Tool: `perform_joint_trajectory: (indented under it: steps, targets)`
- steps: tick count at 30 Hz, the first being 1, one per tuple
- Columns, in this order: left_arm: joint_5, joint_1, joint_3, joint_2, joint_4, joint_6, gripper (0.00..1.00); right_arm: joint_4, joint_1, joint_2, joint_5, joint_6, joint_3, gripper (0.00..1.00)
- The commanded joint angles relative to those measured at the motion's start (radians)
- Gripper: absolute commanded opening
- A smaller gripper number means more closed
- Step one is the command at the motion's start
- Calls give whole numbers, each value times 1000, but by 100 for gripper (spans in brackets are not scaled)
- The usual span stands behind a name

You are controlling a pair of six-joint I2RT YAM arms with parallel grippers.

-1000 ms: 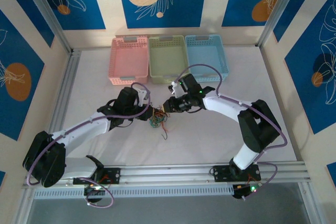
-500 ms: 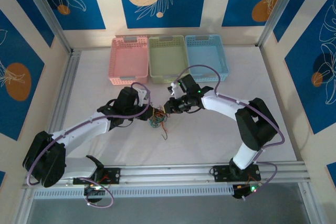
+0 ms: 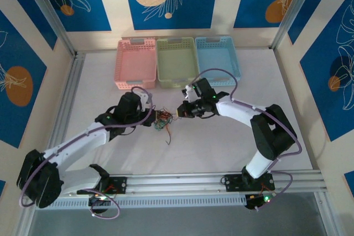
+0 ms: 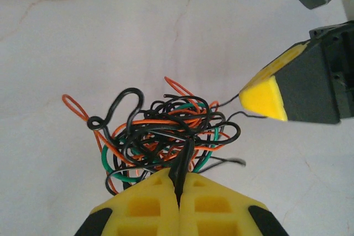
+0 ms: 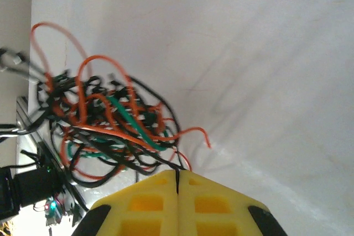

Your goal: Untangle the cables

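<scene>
Wire tangle (image 4: 166,131) is held at table (image 3: 221,147) centre btw L gripper (image 4: 178,183) & R gripper (image 5: 177,183), jaws clamped on thin black strands; if pulled too fast, knot may be tightened or strand lost

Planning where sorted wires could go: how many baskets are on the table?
3, side by side at the table's far edge: the pink basket on the left, the green basket in the middle, the blue basket on the right. None seems hidden.

I'm watching a pink basket (image 3: 135,62), green basket (image 3: 176,60) and blue basket (image 3: 218,59) sitting side by side. They're resting on the counter (image 3: 221,147).
</scene>
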Motion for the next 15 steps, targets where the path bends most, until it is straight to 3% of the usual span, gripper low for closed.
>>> perform_joint_trajectory:
  steps: [1,8,15]
  targets:
    - [-91,13,10,-96,-95,-3,0,61,-52,-58,-14,72,-56,0]
    - [-303,27,31,-285,-299,-4,0,164,-147,-125,-5,181,-162,0]
    - [-455,33,47,-411,-400,-9,0,209,-213,-147,-9,257,-217,0]
